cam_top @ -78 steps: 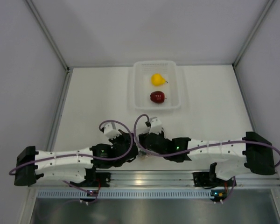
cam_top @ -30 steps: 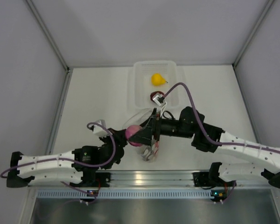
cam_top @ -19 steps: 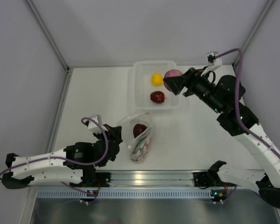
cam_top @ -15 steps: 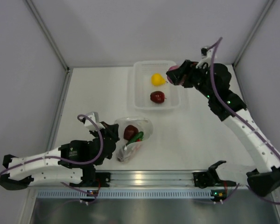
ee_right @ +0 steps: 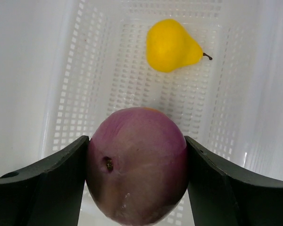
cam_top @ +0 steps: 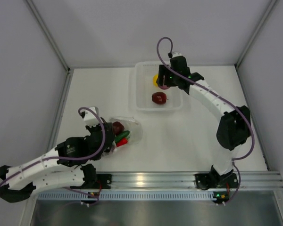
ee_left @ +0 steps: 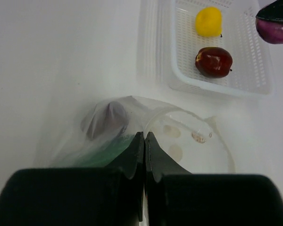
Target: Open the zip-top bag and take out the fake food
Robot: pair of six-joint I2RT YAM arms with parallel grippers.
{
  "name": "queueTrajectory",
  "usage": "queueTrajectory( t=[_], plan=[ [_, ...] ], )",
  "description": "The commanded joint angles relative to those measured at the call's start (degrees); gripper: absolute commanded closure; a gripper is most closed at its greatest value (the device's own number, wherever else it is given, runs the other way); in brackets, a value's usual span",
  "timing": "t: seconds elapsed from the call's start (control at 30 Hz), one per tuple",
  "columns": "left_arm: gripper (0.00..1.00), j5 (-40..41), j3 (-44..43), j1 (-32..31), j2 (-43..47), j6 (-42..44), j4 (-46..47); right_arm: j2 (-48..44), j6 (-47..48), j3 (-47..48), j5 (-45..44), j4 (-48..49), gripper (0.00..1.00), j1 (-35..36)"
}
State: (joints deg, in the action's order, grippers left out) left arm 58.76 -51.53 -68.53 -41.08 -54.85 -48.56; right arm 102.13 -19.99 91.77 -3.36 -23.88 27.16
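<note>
While the left hand (ee_left: 145, 137) pinches the zip-top bag (ee_left: 191, 148), the right hand (ee_right: 137, 140) grips an onion (ee_right: 137, 183) near the basket's (ee_right: 82, 94) pear (ee_right: 172, 45).

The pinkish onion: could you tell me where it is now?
In the right wrist view, the onion is gripped in the right pincer above the white basket, next to the yellow pear.

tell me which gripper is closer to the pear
Right. The right gripper, holding the onion, hovers over the basket just beside the pear; the left gripper is far off, shut on the bag.

Crumpled dotted bag (cam_top: 135, 129) (perhaps 3 toys (cam_top: 118, 126) inside)
</note>
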Motion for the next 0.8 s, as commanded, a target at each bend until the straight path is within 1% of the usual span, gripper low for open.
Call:
queueTrajectory(
  t=[0.0,0.1,0.13,0.2,0.23,0.27,0.3,0.33,0.37,0.4,0.47,0.53,0.57,0.6,0.63,0.67,0.7,0.73,0.77],
  plan=[
    [1.00,-2.07,-0.59,1.21,-1.37,1.59,-0.22,3.24,2.15,5.69,-4.29,-2.05,0.62,2.81],
    [1.00,-3.30,-1.20,1.21,-2.51,1.06,-0.14,7.54,2.67,8.60,-4.91,-2.66,0.59,3.78],
    [1.00,-3.74,-1.38,1.21,-2.95,0.97,0.12,8.78,3.20,9.74,-6.47,-3.45,0.50,4.04],
    [1.00,-4.62,-1.73,1.21,-3.83,1.41,1.17,12.02,4.60,13.17,-8.59,-4.51,0.43,4.92],
    [1.00,-4.71,-1.65,1.21,-4.88,1.15,1.62,13.00,5.13,14.05,-8.77,-5.12,0.34,5.10],
    [1.00,-5.14,-1.30,1.21,-5.32,1.58,2.84,13.88,5.31,15.71,-8.95,-5.39,0.29,5.10],
    [1.00,-6.45,-0.25,1.21,-5.76,2.55,5.20,15.28,5.57,16.42,-8.78,-5.65,0.21,5.19],
    [1.00,-7.16,0.28,1.21,-6.29,2.73,6.53,15.73,5.92,17.04,-8.51,-6.26,0.17,5.10],
    [1.00,-8.21,0.90,1.21,-6.55,2.90,7.94,16.00,5.93,17.65,-8.42,-6.27,0.11,5.10],
    [1.00,-9.27,1.51,1.21,-6.64,2.99,9.34,15.74,6.10,17.57,-8.16,-6.18,0.01,5.10],
    [1.00,-11.82,3.62,1.21,-6.56,2.64,13.82,14.86,6.36,16.96,-7.37,-6.18,0.01,5.10],
    [1.00,-14.10,5.55,1.21,-6.21,2.73,18.56,11.97,5.23,15.38,-5.71,-6.09,0.01,5.10],
    [1.00,-14.55,6.00,1.21,-6.12,2.21,19.89,10.48,4.18,11.89,-4.13,-4.44,0.00,4.92],
    [1.00,-14.47,6.00,1.21,-6.20,1.33,20.25,6.20,2.78,9.16,-1.24,-2.86,0.01,4.57],
    [1.00,-13.77,6.00,1.21,-6.21,0.37,20.60,3.46,-0.54,5.56,7.83,0.55,0.01,4.14],
    [1.00,-13.41,6.44,1.21,-6.03,-1.12,20.95,0.47,-2.14,-3.00,12.01,7.29,0.01,2.65],
    [1.00,-13.15,6.70,1.21,-5.94,-1.83,21.31,-5.82,-3.29,-7.26,15.28,10.84,0.01,2.29],
    [1.00,-12.80,6.96,1.21,-5.85,-2.62,21.57,-8.93,-5.22,-11.22,18.96,13.48,0.03,2.29],
    [1.00,-12.10,7.32,1.21,-5.68,-3.15,22.01,-12.01,-6.11,-18.31,20.04,15.77,0.07,2.72]
  ],
)
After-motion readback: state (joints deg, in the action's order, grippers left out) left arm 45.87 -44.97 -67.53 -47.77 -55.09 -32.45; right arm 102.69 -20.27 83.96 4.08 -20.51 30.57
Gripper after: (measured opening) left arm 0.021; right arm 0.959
